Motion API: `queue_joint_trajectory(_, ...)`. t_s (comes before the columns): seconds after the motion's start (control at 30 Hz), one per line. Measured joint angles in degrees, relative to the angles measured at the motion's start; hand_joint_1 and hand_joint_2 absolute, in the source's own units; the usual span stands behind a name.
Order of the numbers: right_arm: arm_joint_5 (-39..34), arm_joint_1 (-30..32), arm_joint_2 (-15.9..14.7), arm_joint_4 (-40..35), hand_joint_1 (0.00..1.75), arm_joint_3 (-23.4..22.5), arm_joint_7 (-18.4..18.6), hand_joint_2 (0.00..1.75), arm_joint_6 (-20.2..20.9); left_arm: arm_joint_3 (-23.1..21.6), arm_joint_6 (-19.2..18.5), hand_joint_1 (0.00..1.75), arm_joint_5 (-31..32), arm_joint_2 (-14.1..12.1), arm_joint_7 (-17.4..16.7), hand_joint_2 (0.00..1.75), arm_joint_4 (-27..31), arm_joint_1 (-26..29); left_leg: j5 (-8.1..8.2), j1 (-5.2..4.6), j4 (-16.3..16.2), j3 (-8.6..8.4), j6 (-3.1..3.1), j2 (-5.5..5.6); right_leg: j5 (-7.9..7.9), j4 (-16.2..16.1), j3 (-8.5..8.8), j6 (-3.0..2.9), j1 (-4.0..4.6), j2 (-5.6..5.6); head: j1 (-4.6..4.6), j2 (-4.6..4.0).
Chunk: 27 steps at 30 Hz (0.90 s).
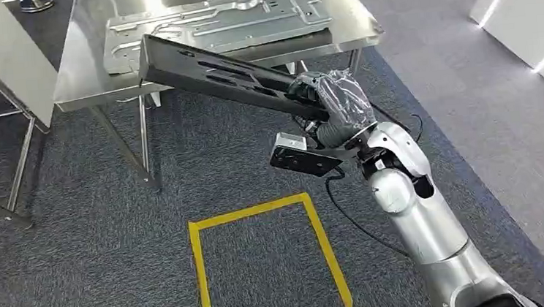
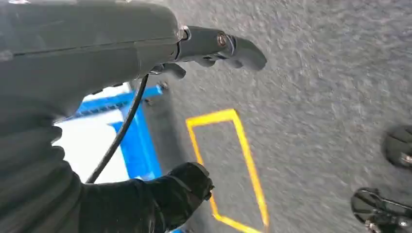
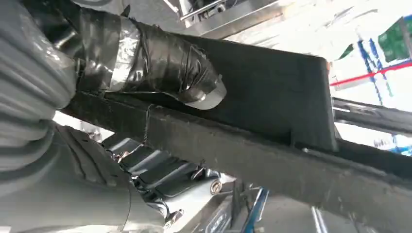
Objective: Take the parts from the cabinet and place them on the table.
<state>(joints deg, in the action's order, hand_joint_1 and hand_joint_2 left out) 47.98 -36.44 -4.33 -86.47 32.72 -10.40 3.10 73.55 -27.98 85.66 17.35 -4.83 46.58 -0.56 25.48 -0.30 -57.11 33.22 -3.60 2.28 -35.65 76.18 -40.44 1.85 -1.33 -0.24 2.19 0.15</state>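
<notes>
Clearly, right hand (image 1: 335, 104) grips a long black slotted part (image 1: 211, 74); left hand (image 2: 194, 53) loosely spread, holding nothing.

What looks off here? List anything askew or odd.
The long black part in the right hand is held by one end only and slants, its far end over the steel table edge, not yet laid down. The silver panel on the table sits askew. The left hand holds nothing.

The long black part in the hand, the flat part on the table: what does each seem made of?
Long black part: probably moulded plastic, matte, dull, with slotted cut-outs. Flat part: likely stamped sheet metal, bare grey, with pressed ribs and holes and a soft sheen.
</notes>
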Motion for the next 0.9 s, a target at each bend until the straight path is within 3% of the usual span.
queue_joint_trajectory(0.03, 0.0, 0.0, 0.0, 0.1, 1.75, 0.0, 0.0, 1.75, 0.0, 0.0, 0.0, 0.0, 0.0, 0.2, 0.0, 1.75, 0.0, 0.1, 0.49, 0.13, -0.1, -0.63, 0.24, 0.99, 2.83, -2.0, -0.07, 0.17, -0.18, 0.01, -0.02, 0.0)
queue_joint_trajectory(0.07, 0.0, 0.0, -0.1, 0.1, 1.75, 0.0, 0.1, 1.75, 0.0, 0.0, -0.1, 0.0, 0.0, 0.2, 0.0, 1.75, 0.0, 0.2, 1.01, 0.31, -0.4, -1.24, 0.49, 1.75, 6.33, -5.8, 0.91, 0.26, -0.27, 0.26, -0.02, 0.0)
queue_joint_trajectory(0.1, 0.0, 0.0, -0.2, 0.1, 1.75, 0.0, 0.1, 1.75, 0.0, 0.0, -0.1, 0.0, 0.0, 0.2, 0.0, 1.75, 0.0, 0.2, 1.64, 0.46, -0.7, -1.88, 0.8, 2.49, 9.88, -10.7, 2.51, 0.37, -0.43, 0.81, -0.02, 0.0)
queue_joint_trajectory(0.13, 0.0, -0.1, -0.2, 0.1, 1.75, 0.0, 0.0, 1.75, 0.0, 0.0, -0.1, 0.0, 0.0, 0.2, 0.0, 1.75, 0.0, 0.2, 2.39, 0.67, -1.1, -2.3, 1.15, 3.0, 11.81, -14.9, 3.68, 0.48, -0.68, 2.06, -0.02, 0.0)
queue_joint_trajectory(0.17, 0.0, 0.0, -0.5, 0.2, 1.75, 0.0, 0.0, 1.75, 0.0, 0.0, -0.1, 0.0, 0.0, 0.2, 0.0, 1.75, 0.0, 0.2, 2.91, 0.51, -1.5, -1.97, 1.75, 3.5, 10.6, -14.9, 4.22, 0.51, -0.47, 4.04, -0.09, 0.0)
queue_joint_trajectory(0.2, 0.0, -0.1, -0.5, 0.1, 1.75, 0.0, 0.0, 1.75, 0.0, 0.0, -0.1, 0.0, 0.0, 0.2, 0.0, 1.75, 0.1, 0.1, 3.03, 0.56, -1.6, -1.65, 2.18, 4.15, 9.69, -16.0, 5.07, -0.14, -0.61, 3.94, -0.22, 0.0)
queue_joint_trajectory(0.27, 0.0, -0.1, -0.3, 0.1, 1.75, 0.0, 0.0, 1.75, 0.0, 0.0, -0.1, 0.0, 0.0, 0.2, 0.0, 1.75, 0.1, 0.1, 3.12, 1.05, -0.9, -1.55, 2.86, 5.09, 9.24, -16.1, 5.16, -0.95, -0.05, 3.09, -0.22, 0.0)
queue_joint_trajectory(0.3, 0.0, -0.2, -0.3, 0.1, 1.75, 0.0, 0.1, 1.75, 0.0, 0.0, -0.1, 0.0, 0.0, 0.2, 0.0, 1.75, 0.1, 0.3, 3.36, 1.03, -0.7, -1.65, 3.21, 5.49, 9.1, -16.4, 5.59, -1.41, -0.25, 2.61, -0.28, 0.0)
queue_joint_trajectory(0.33, 0.0, -0.3, -0.2, 0.0, 1.75, 0.0, 0.1, 1.75, 0.0, 0.0, -0.1, 0.0, 0.0, 0.2, 0.0, 1.75, 0.3, 0.4, 3.75, 1.05, -1.1, -2.24, 3.4, 4.69, 9.03, -17.0, 6.46, -1.81, -0.59, 1.94, -0.26, 0.0)
queue_joint_trajectory(0.37, 0.0, -0.3, -0.2, 0.0, 1.75, 0.0, 0.0, 1.75, 0.0, 0.0, -0.1, 0.0, 0.0, 0.2, 0.0, 1.75, 0.3, 0.4, 4.36, 0.74, -3.2, -1.42, 3.74, 1.37, 8.69, -17.5, 7.26, -2.34, -0.54, 1.54, -0.02, 0.0)
queue_joint_trajectory(0.4, 0.0, -0.3, -0.2, 0.0, 1.75, 0.0, 0.0, 1.75, 0.0, 0.0, -0.1, 0.0, 0.0, 0.2, 0.0, 1.75, 0.3, 0.3, 5.03, 0.78, -5.0, -0.44, 3.87, 0.38, 8.53, -17.6, 7.6, -2.59, -0.53, 1.22, 0.4, 0.0)
queue_joint_trajectory(0.43, 0.0, -0.4, -0.2, 0.0, 1.75, 0.0, 0.0, 1.75, 0.0, 0.0, -0.1, 0.0, 0.0, 0.2, 0.0, 1.75, 0.3, 0.1, 7.91, 0.94, -11.9, 3.89, 4.24, -1.53, 8.01, -17.8, 8.4, -2.8, -0.27, 0.22, 0.33, 0.0)
queue_joint_trajectory(0.47, 0.1, -0.3, -0.2, 0.1, 1.75, 0.0, 0.0, 1.75, 0.0, 0.0, -0.1, 0.0, 0.0, 0.2, 0.0, 1.75, 0.3, 0.1, 9.22, 0.94, -16.5, 6.99, 4.36, -2.01, 7.54, -17.8, 8.8, -2.86, -0.16, -0.48, 0.35, 0.0)
queue_joint_trajectory(0.5, 0.0, -0.2, -0.2, 0.2, 1.75, 0.0, 0.0, 1.75, 0.0, 0.0, -0.1, 0.0, 0.0, 0.2, 0.1, 1.75, 0.3, 0.0, 9.42, 0.95, -19.8, 9.77, 4.42, -2.04, 6.99, -17.7, 9.35, -2.88, -0.04, -1.22, 0.39, 0.0)
queue_joint_trajectory(0.53, 0.0, -0.1, -0.2, 0.2, 1.75, 0.0, 0.0, 1.75, 0.0, 0.0, -0.1, 0.0, 0.0, 0.2, 0.1, 1.75, 0.3, 0.1, 8.28, 0.94, -20.4, 11.13, 4.34, -2.04, 6.49, -17.7, 9.91, -2.9, 0.07, -1.8, 0.35, 0.0)
queue_joint_trajectory(0.57, 0.0, -0.1, -0.2, 0.2, 1.75, 0.0, 0.0, 1.75, 0.0, 0.0, -0.1, 0.0, 0.0, 0.2, 0.1, 1.75, 0.3, 0.2, 5.71, 0.92, -18.6, 11.14, 4.13, -2.04, 5.92, -17.7, 10.62, -2.9, 0.19, -2.34, 0.37, 0.0)
queue_joint_trajectory(0.63, 0.0, -0.3, -0.2, 0.2, 1.75, 0.0, 0.1, 1.75, 0.0, 0.0, -0.1, 0.0, 0.0, 0.2, 0.1, 1.75, 0.3, 0.4, -1.79, 0.66, -9.0, 7.9, 3.19, -2.47, 4.55, -17.8, 12.47, -2.86, 0.46, -3.51, 0.37, 0.0)
queue_joint_trajectory(0.67, 0.1, -0.3, -0.2, 0.2, 1.75, 0.0, 0.1, 1.75, 0.0, 0.0, 0.0, 0.0, 0.0, 0.2, 0.1, 1.75, 0.3, 0.5, -4.91, 0.23, -4.0, 6.25, 2.4, -3.76, 3.85, -17.8, 13.28, -2.78, 0.54, -3.81, 0.35, 0.0)
queue_joint_trajectory(0.7, 0.2, -0.5, -0.3, 0.3, 1.75, 0.0, 0.2, 1.75, 0.0, 0.0, 0.1, 0.0, 0.0, 0.0, 0.1, 1.75, 0.3, 0.5, -3.61, -0.2, -4.0, 5.2, 2.16, -4.05, 3.32, -18.1, 13.08, -2.27, 0.84, -3.94, 0.28, 0.0)
queue_joint_trajectory(0.73, 0.3, -0.7, -0.3, 0.4, 1.75, 0.0, 0.6, 1.75, 0.2, 0.0, 0.2, 0.0, 0.0, 0.0, 0.1, 1.75, 0.3, 0.4, -3.06, -0.33, -2.3, 4.79, 1.97, -4.0, 3.0, -18.1, 13.31, -1.76, 0.82, -4.19, 0.35, 0.0)
queue_joint_trajectory(0.77, 0.4, -0.7, -0.3, 0.4, 1.75, 0.1, 1.0, 1.75, 0.3, 0.0, 0.2, 0.0, 0.0, 0.0, 0.1, 1.75, 0.3, 0.4, -2.75, -0.43, -2.8, 4.87, 1.87, -3.81, 2.88, -18.4, 13.57, -1.54, 0.82, -4.55, 0.28, 0.0)
queue_joint_trajectory(0.83, 0.9, -1.0, -0.3, 0.6, 1.75, 0.1, 2.6, 1.75, 1.0, 0.0, 0.2, 0.0, 0.0, 0.0, 0.1, 1.75, 0.3, 0.5, -2.07, -0.41, -2.1, 4.3, 1.48, -3.2, 2.42, -19.3, 15.12, -0.82, 1.21, -5.08, 0.31, 0.0)
queue_joint_trajectory(0.87, 1.4, -1.1, -0.3, 0.8, 1.75, 0.0, 3.5, 1.75, 1.2, 0.0, 0.2, 0.0, 0.0, 0.1, 0.1, 1.75, 0.3, 0.6, -2.07, 0.3, -1.2, 3.23, 1.46, -2.97, 1.93, -18.6, 14.9, -0.62, 0.64, -3.31, 0.29, 0.0)
queue_joint_trajectory(0.9, 1.5, -1.5, -0.3, 1.0, 1.75, 0.0, 3.8, 1.75, 1.4, 0.0, 0.2, 0.0, 0.0, 0.2, 0.1, 1.75, 0.3, 0.5, -1.78, 0.36, -0.8, 2.54, 1.05, -2.82, 1.02, -16.1, 13.76, -0.64, 0.68, -1.47, 0.17, 0.0)
